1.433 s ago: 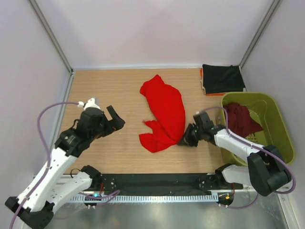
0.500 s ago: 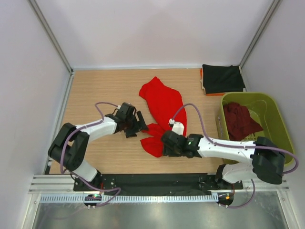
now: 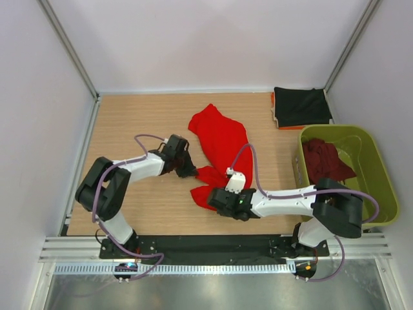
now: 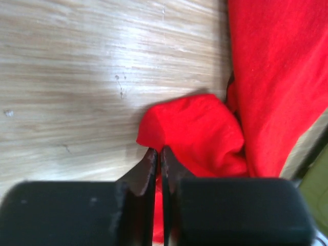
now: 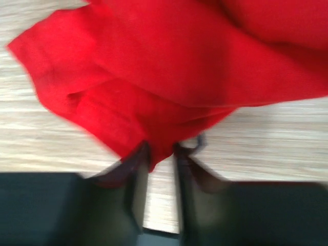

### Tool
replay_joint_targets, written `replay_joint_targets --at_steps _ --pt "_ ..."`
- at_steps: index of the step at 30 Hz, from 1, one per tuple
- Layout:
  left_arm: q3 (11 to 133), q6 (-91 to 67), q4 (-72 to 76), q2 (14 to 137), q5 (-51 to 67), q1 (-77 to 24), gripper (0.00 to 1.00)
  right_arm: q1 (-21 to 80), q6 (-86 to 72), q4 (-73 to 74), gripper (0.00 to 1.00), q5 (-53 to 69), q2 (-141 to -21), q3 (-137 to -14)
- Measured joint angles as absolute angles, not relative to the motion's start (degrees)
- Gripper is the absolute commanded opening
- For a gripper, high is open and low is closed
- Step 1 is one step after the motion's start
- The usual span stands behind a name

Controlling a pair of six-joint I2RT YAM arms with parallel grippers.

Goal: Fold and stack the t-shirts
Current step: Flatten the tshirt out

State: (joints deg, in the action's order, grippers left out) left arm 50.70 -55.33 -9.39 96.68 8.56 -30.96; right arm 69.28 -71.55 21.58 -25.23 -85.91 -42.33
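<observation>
The bright red t-shirt (image 3: 221, 143) lies crumpled in the middle of the wooden table. My left gripper (image 3: 191, 173) is at its lower left edge, shut on a fold of red cloth (image 4: 195, 133); the jaws (image 4: 159, 152) are almost together with cloth between them. My right gripper (image 3: 213, 196) is at the shirt's near hem. Its jaws (image 5: 160, 149) stand apart, with a corner of the red hem (image 5: 154, 128) between the tips and table showing behind; this view is blurred. A black t-shirt (image 3: 300, 106) lies folded at the back right. A dark maroon t-shirt (image 3: 326, 161) lies in the basket.
The olive-green basket (image 3: 371, 155) stands at the right edge of the table. An orange strip (image 3: 273, 110) shows under the black shirt. Grey walls close in the table on three sides. Bare wood (image 3: 129, 123) lies left of the red shirt.
The left gripper went from wide open to shut on the shirt's left edge. The right gripper slid left along the near hem and its jaws widened slightly.
</observation>
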Motion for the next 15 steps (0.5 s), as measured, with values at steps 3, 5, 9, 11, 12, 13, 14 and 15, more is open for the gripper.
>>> replay_joint_targets --at_steps 3,5,9,11,12,13,14,15 --pt "52.2 -54.8 -11.9 96.5 8.9 -30.5 0.00 69.3 -71.7 27.6 0.01 -28.3 -85.4 -43.7" --pt "55.8 -54.1 -16.3 95.7 8.6 -29.2 0.00 69.2 -70.9 34.2 0.01 -31.9 -83.3 -46.7" --pt "67.4 -52.1 -25.5 90.5 6.1 -25.0 0.00 68.1 -66.1 46.5 0.01 -39.7 -75.5 -58.0" --pt "75.5 -50.8 -29.6 86.5 3.3 -23.2 0.00 67.1 -62.1 49.5 0.01 -42.8 -70.9 -64.8" --pt "79.4 -50.2 -31.0 84.2 1.6 -22.4 0.00 66.6 -59.7 50.3 0.01 -44.0 -68.7 -67.6" --pt "83.0 -49.5 -32.7 81.8 0.0 -22.0 0.00 66.2 -57.2 50.9 0.01 -44.9 -66.6 -69.9" --pt "87.0 -48.8 -35.2 79.7 -1.8 -21.8 0.00 65.9 -54.9 51.6 0.01 -45.5 -64.7 -71.8" --pt "90.8 -47.9 -37.1 77.7 -3.7 -21.8 0.00 65.8 -52.1 52.6 0.01 -45.9 -63.2 -73.8"
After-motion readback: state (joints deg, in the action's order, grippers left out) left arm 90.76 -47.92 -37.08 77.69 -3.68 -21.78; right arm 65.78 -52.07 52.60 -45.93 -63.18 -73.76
